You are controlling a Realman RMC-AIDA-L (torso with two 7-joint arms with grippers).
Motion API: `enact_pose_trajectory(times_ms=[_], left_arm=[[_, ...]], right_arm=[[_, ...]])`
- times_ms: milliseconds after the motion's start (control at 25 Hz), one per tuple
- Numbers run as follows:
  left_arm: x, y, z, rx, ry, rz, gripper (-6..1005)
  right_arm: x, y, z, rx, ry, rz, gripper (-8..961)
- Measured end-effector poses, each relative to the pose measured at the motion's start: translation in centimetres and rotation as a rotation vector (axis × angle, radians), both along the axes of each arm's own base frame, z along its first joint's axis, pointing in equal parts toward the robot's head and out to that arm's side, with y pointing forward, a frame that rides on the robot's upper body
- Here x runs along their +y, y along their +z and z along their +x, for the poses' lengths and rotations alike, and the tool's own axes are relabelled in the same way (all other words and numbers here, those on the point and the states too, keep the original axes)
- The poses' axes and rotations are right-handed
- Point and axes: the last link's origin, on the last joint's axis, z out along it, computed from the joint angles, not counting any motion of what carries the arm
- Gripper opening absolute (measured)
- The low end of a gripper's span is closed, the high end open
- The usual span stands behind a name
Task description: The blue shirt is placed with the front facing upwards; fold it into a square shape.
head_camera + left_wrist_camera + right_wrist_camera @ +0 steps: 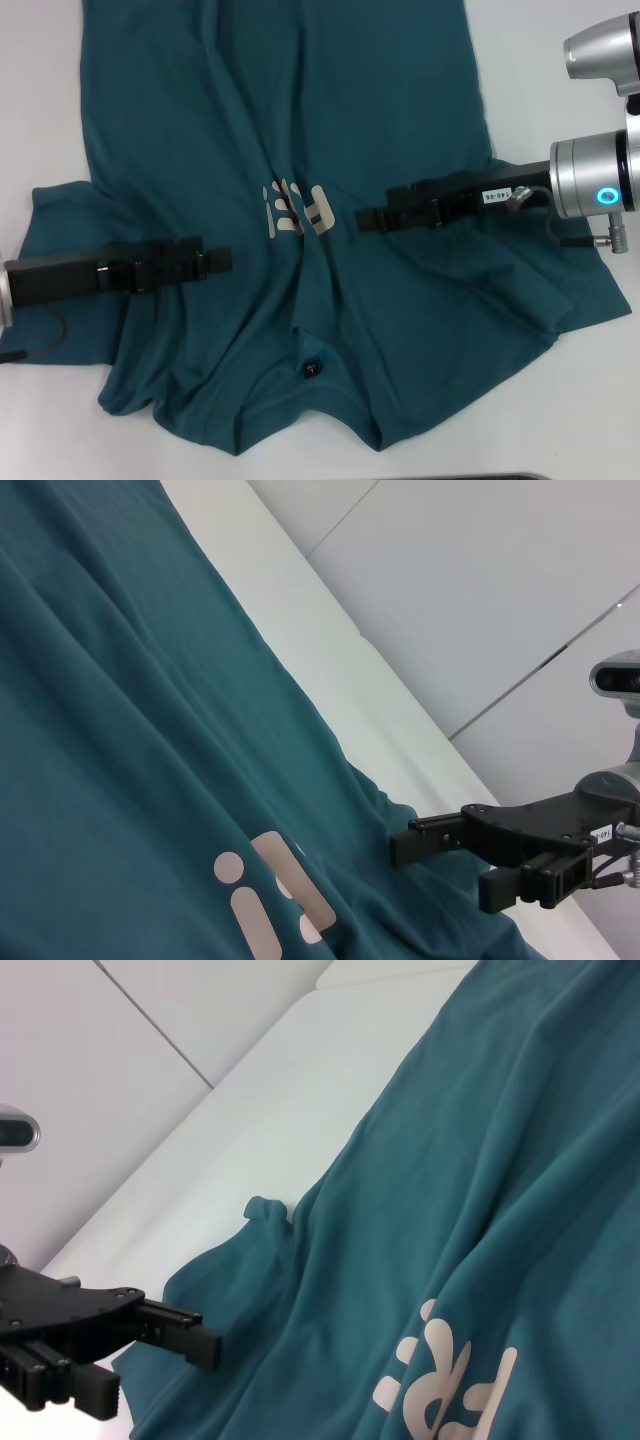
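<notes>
Rumpled dark teal-blue cotton T-shirt lies collar-nearest on the white table. Left pincer and right pincer flank its beige lettering; whether either is apart, I cannot tell

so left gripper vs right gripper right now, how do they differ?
Left gripper sits over the blue shirt beside the lettering, nearer the collar tag; right gripper sits on the lettering's other side, farther from the tag. The left reaches in from the left sleeve, the right from the right sleeve. Both lie low, pointing inward toward the chest.
</notes>
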Motion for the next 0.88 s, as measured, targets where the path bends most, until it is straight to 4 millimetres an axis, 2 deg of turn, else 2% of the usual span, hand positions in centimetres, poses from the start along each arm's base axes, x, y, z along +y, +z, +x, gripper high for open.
enact_pose_trajectory(times_ms=[880], left_arm=[[0.15,0.34,-0.08,-0.012,0.035,0.002,815]], right_arm=[[-0.08,-0.04,0.06,0.003,-0.005,-0.001,908]])
